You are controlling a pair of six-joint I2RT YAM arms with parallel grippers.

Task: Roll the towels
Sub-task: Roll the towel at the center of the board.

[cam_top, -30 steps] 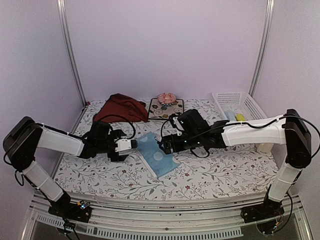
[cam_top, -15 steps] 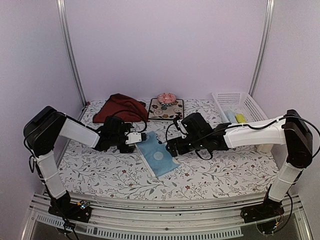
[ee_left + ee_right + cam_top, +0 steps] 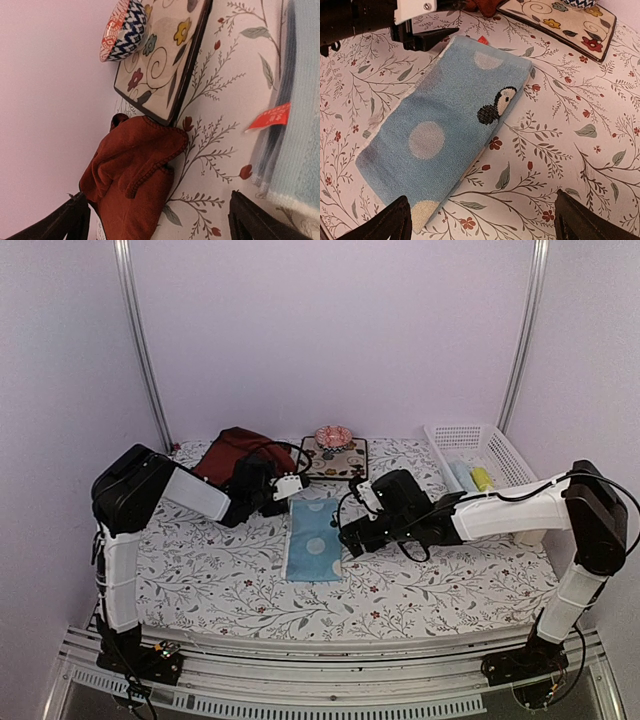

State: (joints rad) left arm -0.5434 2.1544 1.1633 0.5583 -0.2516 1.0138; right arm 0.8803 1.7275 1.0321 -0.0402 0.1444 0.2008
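We see the light blue towel [image 3: 313, 540] lying flat as a folded strip on the floral table covering [image 3: 450, 580], between the two arms. Our left gripper [image 3: 298, 492] sits at the towel's far left corner, jaws spread wide and empty, with the tagged edge off to one side of them. Our right gripper [image 3: 345, 537] stands by the towel's right edge, jaws likewise wide apart, gripping nothing. The dark red towel [image 3: 235, 452] is heaped at the back left.

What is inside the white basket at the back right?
A yellow towel and a pale blue towel lie in the white basket; its near end is hidden behind the right arm.
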